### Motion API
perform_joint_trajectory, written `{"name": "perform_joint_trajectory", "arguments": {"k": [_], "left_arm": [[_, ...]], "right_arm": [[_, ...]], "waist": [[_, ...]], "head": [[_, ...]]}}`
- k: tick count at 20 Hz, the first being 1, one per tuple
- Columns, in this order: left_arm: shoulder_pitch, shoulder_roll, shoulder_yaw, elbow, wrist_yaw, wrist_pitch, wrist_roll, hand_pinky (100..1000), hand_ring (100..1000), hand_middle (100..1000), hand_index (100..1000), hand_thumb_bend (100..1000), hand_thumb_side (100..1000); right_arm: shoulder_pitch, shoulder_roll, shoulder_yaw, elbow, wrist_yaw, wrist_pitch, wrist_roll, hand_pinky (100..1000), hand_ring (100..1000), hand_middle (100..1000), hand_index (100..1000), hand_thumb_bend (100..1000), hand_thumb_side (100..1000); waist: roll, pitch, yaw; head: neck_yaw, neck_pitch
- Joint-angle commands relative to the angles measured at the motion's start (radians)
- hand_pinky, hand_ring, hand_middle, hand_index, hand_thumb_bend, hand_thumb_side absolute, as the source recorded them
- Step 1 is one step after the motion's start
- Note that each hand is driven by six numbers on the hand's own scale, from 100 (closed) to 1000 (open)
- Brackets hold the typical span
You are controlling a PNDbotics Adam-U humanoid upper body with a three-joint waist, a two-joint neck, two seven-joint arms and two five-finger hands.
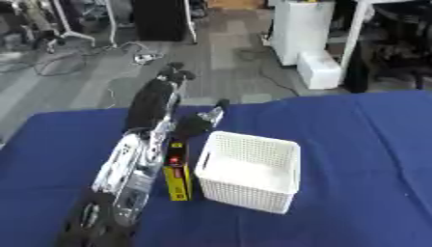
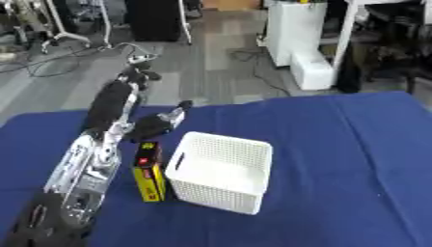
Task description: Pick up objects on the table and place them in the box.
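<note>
**Left hand raised beyond the yellow box, which lies tight against the basket**

Left hand [image 1: 173, 75] is the only hand we can see; it stands high at the far side of the table [image 1: 363, 144], out past the cloth's edge in the picture, with its fingers bunched at the top. Whether those fingers are curled or merely relaxed we cannot tell, and we see nothing held in them. Our right hand shows in neither view.

What the coming move turns on is where the yellow box [image 1: 176, 173] lies from that hand. It sits on the blue cloth nearer to us than the hand, close beside the silver forearm [image 1: 131, 164] and just left of the white basket [image 1: 250, 171]. It stands on end, roughly parallel to the basket's left wall, and it looks to be touching or nearly touching that wall. The dark shape with a pale end [image 1: 202, 123] just beyond the yellow box, near the basket's far left corner, is part of our left hand.

We judge the left arm to be the one for this pick, since the yellow box is on that side. The hand would have to come back toward us and down, and the narrow gap between box and basket leaves little room for fingers on that flank.
</note>
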Motion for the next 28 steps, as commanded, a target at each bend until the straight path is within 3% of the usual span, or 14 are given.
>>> {"name": "perform_joint_trajectory", "arguments": {"k": [1, 7, 12, 16, 21, 23, 24, 28], "left_arm": [[-0.029, 0.021, 0.012, 0.002, -0.040, 0.011, -0.090, 613, 774, 905, 836, 494, 743], [-0.049, 0.030, 0.019, 0.013, -0.094, 0.023, -0.218, 625, 775, 893, 826, 503, 743], [-0.053, 0.028, 0.037, 0.019, -0.105, 0.043, -0.295, 615, 756, 954, 912, 497, 751], [-0.051, 0.026, 0.056, 0.023, -0.115, 0.066, -0.325, 593, 756, 983, 925, 482, 767], [-0.049, 0.025, 0.067, 0.043, -0.135, 0.077, -0.356, 605, 781, 967, 870, 473, 798], [-0.048, 0.026, 0.069, 0.047, -0.139, 0.073, -0.370, 602, 786, 971, 879, 476, 802], [-0.048, 0.025, 0.069, 0.047, -0.138, 0.072, -0.374, 541, 747, 976, 942, 476, 803], [-0.043, 0.022, 0.071, 0.049, -0.133, 0.078, -0.387, 521, 738, 957, 940, 489, 808]], "right_arm": [[-0.005, -0.021, -0.005, -0.013, 0.005, 0.007, 0.000, 175, 307, 317, 486, 100, 1000], [0.000, -0.020, -0.005, -0.013, 0.015, 0.010, 0.000, 174, 307, 317, 486, 100, 1000], [0.006, -0.018, -0.004, -0.013, 0.024, 0.011, 0.002, 174, 308, 317, 486, 100, 1000], [0.008, -0.018, -0.004, -0.013, 0.027, 0.009, 0.002, 174, 308, 317, 486, 100, 1000], [0.008, -0.018, -0.005, -0.013, 0.028, 0.008, 0.003, 174, 308, 317, 486, 100, 1000], [0.008, -0.019, -0.005, -0.013, 0.028, 0.008, 0.003, 174, 308, 317, 486, 100, 1000], [0.008, -0.019, -0.005, -0.013, 0.028, 0.008, 0.003, 174, 308, 317, 486, 100, 1000], [0.007, -0.020, -0.006, -0.013, 0.027, 0.007, 0.003, 174, 308, 317, 486, 100, 1000]], "waist": [[-0.002, -0.007, 0.002], [-0.001, -0.008, 0.005], [-0.002, -0.009, 0.009], [-0.002, -0.009, 0.010], [-0.002, -0.009, 0.010], [-0.002, -0.010, 0.010], [-0.002, -0.010, 0.009], [-0.002, -0.010, 0.009]], "head": [[-0.001, 0.000], [-0.002, 0.005], [-0.004, 0.007], [-0.003, 0.007], [-0.008, 0.007], [-0.009, 0.007], [-0.010, 0.006], [-0.013, 0.006]]}}
